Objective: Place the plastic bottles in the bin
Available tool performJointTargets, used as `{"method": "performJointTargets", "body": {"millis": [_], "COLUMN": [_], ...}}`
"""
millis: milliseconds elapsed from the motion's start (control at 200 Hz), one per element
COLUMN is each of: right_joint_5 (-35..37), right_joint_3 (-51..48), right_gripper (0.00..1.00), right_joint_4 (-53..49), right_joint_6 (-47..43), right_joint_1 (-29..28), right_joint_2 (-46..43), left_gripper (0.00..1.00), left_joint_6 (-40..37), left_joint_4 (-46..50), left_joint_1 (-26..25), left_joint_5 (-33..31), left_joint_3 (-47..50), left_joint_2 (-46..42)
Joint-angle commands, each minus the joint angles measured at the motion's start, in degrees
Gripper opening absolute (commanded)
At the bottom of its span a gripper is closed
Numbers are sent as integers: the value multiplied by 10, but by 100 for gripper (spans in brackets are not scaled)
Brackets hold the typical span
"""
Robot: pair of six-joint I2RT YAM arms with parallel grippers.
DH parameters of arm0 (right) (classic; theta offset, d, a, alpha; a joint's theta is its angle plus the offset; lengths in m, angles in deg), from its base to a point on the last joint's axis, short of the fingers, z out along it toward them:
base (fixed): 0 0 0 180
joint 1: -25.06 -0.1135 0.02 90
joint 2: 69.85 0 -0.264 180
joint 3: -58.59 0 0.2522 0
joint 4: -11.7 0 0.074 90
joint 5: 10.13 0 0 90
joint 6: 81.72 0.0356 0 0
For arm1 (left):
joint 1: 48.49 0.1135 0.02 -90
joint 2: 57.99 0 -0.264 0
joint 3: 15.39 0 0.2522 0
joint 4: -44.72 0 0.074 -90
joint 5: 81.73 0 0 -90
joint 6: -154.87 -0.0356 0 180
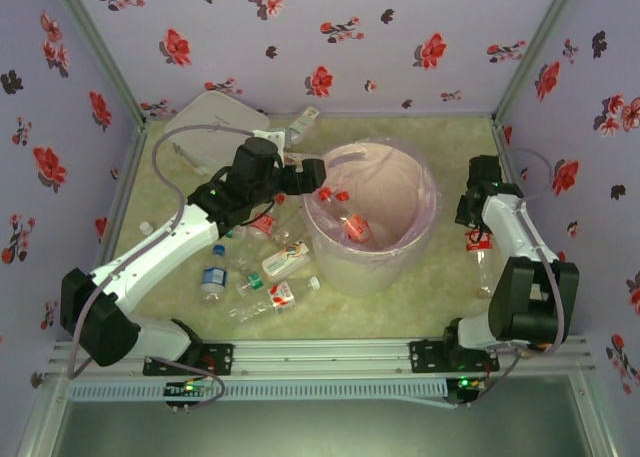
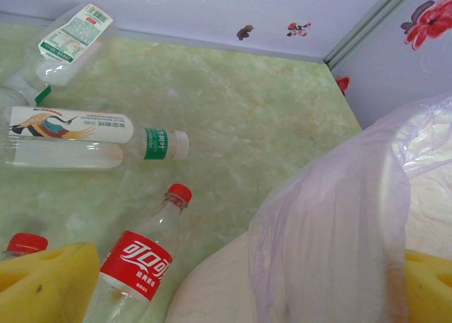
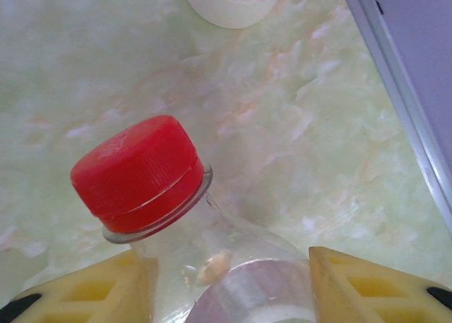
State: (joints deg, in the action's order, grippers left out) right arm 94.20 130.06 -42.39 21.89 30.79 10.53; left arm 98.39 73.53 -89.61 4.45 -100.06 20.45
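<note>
Top external view: left gripper (image 1: 300, 185) hangs spread open at the bin's (image 1: 370, 272) left rim, above a cola bottle (image 2: 134, 266). Right of the bin, the right gripper (image 3: 233, 284) clamps a red-capped bottle (image 3: 138, 171) whose long axis runs near-to-far.

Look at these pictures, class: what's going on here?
Two robot arms are moving plastic bottles from a table into a pink-lined bin. The right gripper is shut on a red-capped bottle right of the bin. The left gripper hangs open at the bin's rim, holding nothing. Bottles lie in the bin; several lie on the table left of it.
</note>
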Motion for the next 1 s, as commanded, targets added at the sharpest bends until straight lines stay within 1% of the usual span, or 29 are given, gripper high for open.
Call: {"method": "performJointTargets", "body": {"millis": [0,250,385,525,730,920,995], "right_joint_5": [-60,-187,-231,-271,-307,-380,-391], "right_joint_3": [17,48,94,154,258,356,393], "right_gripper": [40,31,26,24,21,15,12], "right_joint_4": [-17,-11,-22,-39,-35,20,39], "right_joint_6": [24,60,73,79,95,127,142], "right_joint_1": [3,2,2,2,2,2,-1], "right_joint_2": [-41,-135,-170,-189,-212,-217,-209], "left_gripper": [96,96,96,95,96,96,96], "left_joint_6": [-7,4,13,13,12,12,12], "left_joint_4": [18,15,6,6,5,3,3], "left_joint_1": [10,10,10,10,10,10,10], "left_joint_5": [-13,-13,-16,-17,-17,-17,-19], "left_joint_3": [-3,3,17,22,26,28,26], "left_joint_2": [10,7,-2,-6,-7,-7,-5]}}
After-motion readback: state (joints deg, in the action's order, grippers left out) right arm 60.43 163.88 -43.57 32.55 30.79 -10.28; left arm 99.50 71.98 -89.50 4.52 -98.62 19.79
